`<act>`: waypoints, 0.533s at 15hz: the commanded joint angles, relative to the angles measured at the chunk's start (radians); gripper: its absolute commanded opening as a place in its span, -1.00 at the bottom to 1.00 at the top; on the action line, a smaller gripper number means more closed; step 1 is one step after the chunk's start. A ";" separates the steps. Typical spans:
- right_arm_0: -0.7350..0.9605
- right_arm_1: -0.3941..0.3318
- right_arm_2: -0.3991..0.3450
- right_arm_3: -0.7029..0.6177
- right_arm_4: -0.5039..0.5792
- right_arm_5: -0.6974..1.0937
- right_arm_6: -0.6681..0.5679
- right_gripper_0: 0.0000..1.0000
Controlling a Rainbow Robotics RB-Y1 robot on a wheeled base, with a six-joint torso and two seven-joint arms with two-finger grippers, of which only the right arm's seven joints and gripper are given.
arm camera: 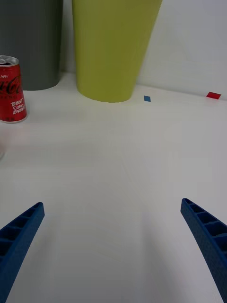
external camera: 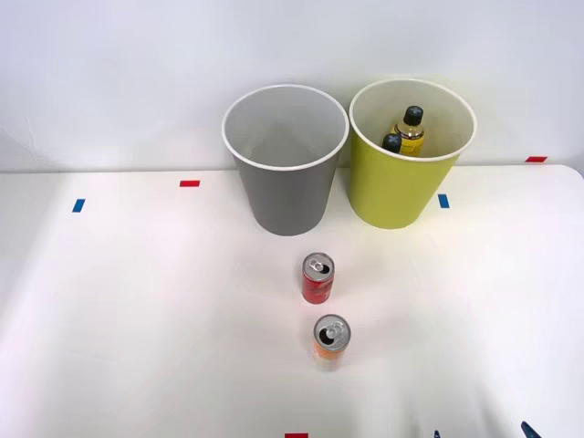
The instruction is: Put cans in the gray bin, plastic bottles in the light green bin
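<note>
Two small black-capped plastic bottles [external camera: 408, 130] already lie inside the tall lime-green plastic bin [external camera: 392, 192], so that half seems done. The tall gray plastic bin [external camera: 283, 196] beside it looks empty. The slim red can [external camera: 318, 278] and the orange-and-white can [external camera: 329, 339] stand upright on the white table [external camera: 137, 310], apart from each other. The right gripper [arm camera: 113, 251] hovers low with blue fingers [arm camera: 19, 232] spread wide, holding nothing, probably ready for a can.

Open white table [external camera: 137, 319] is seen on every side of the two upright cans, red [external camera: 318, 279] and orange [external camera: 330, 339]. Behind them, passage is blocked by the gray bin [external camera: 285, 164] and green bin [external camera: 406, 160], set close together.
</note>
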 commanded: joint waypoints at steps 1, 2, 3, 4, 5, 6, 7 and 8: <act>0.000 0.000 0.000 0.000 0.000 0.000 0.000 1.00; 0.000 0.000 0.000 0.000 0.000 0.000 0.000 1.00; 0.000 0.000 0.000 0.000 0.000 0.000 0.000 1.00; 0.000 0.000 0.000 0.000 0.000 0.000 0.000 1.00; 0.000 0.000 0.000 0.000 0.000 0.000 0.000 1.00; 0.000 0.000 0.000 0.000 0.000 0.000 0.000 1.00; 0.000 0.000 0.000 0.000 0.000 0.000 0.000 1.00; 0.000 0.000 0.000 0.000 0.000 0.000 0.000 1.00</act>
